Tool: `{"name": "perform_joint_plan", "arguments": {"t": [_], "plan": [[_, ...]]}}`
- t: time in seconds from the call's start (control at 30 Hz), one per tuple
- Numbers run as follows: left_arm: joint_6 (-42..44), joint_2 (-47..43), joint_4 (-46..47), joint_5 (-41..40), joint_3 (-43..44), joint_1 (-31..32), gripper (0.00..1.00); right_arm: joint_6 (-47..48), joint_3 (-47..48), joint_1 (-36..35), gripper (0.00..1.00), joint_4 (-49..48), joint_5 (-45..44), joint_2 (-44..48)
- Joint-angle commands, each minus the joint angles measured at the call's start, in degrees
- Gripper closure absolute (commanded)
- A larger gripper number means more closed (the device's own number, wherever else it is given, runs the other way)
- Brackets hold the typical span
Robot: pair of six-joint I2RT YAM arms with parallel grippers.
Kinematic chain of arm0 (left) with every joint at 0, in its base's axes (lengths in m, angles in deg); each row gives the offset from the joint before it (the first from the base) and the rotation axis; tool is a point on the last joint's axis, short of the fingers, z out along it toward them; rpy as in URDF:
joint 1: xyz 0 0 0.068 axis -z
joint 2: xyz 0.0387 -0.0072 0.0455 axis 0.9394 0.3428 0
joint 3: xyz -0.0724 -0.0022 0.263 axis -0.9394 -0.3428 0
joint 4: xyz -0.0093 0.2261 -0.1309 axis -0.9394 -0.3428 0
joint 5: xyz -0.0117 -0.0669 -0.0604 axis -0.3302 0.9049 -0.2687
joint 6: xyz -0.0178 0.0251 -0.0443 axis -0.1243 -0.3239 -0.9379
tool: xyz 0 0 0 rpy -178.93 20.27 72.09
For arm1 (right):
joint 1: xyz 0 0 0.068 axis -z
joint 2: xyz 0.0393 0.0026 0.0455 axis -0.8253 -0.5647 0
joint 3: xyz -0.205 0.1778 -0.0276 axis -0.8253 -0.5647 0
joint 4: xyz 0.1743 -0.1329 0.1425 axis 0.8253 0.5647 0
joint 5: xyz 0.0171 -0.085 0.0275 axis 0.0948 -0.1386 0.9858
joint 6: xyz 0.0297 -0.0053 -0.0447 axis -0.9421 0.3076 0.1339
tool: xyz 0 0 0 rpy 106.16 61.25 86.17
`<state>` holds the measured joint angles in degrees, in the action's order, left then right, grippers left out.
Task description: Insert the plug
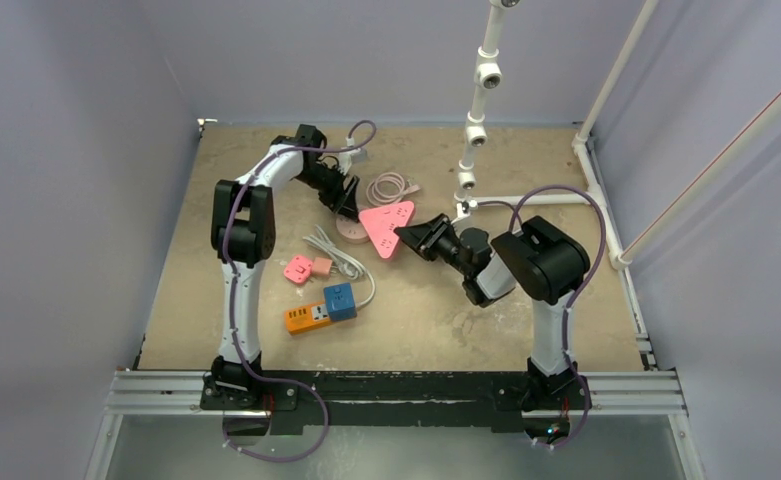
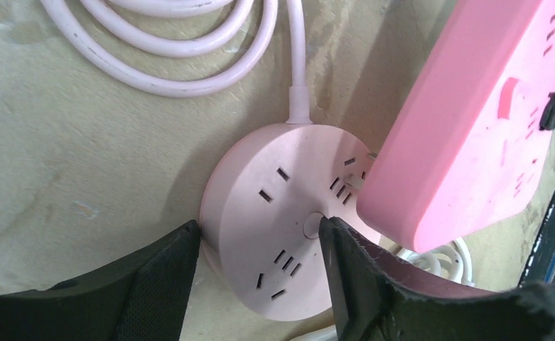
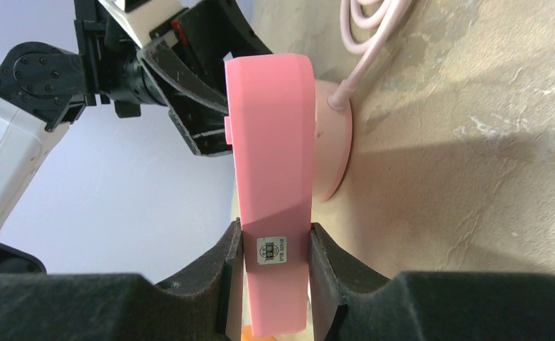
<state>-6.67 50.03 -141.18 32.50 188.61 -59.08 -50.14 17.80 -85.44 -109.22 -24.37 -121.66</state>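
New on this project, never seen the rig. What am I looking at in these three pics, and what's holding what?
These are two robot arms bolted at the near edge of a table, each ending in a two-finger gripper. The wide picture comes from a fixed camera above and behind them. The other two come from wrist cameras, so the dark shapes at the bottom are that arm's own fingers.

The right gripper is clamped on a pink triangular power strip, held over part of a round pink socket hub. The left gripper has its jaws open, one finger at the edge of that hub and the other over its top face.

Also on the table are a coiled pink cable, an orange power strip with a blue cube adapter, and a white cable.
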Motion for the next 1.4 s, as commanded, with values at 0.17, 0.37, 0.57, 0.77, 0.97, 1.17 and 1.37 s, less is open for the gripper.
{"name": "perform_joint_plan", "arguments": {"t": [0.17,0.37,0.57,0.77,0.97,1.17,1.37], "plan": [[3.13,-3.91,-4.21,4.32,2.3,-1.29,0.4,3.87,0.52,2.93,1.0,-2.67,8.31,2.04],[2.68,-6.58,-3.9,2.41,3.6,-2.08,0.36,6.91,4.86,4.08,1.0,5.83,12.09,2.75],[0.07,-8.27,-0.6,0.39,2.07,-2.08,0.27,9.78,7.78,6.78,1.0,13.7,15.07,3.46],[-3.64,-12.54,6.19,1.62,-2.93,-0.54,0.25,11.1,10.6,7.84,1.0,20.4,15.94,2.74],[-1.86,-13.46,7.23,0.05,-7.0,2.04,0.25,9.98,11.61,8.01,1.0,23.41,16.75,-0.05],[1.41,-13.11,7.66,-3.67,-9.48,3.53,0.25,7.92,10.79,8.36,1.0,23.97,16.15,0.01],[2.54,-12.94,9.12,-7.48,-11.58,4.07,0.33,5.94,8.51,8.94,1.0,22.76,15.85,0.77]]}}
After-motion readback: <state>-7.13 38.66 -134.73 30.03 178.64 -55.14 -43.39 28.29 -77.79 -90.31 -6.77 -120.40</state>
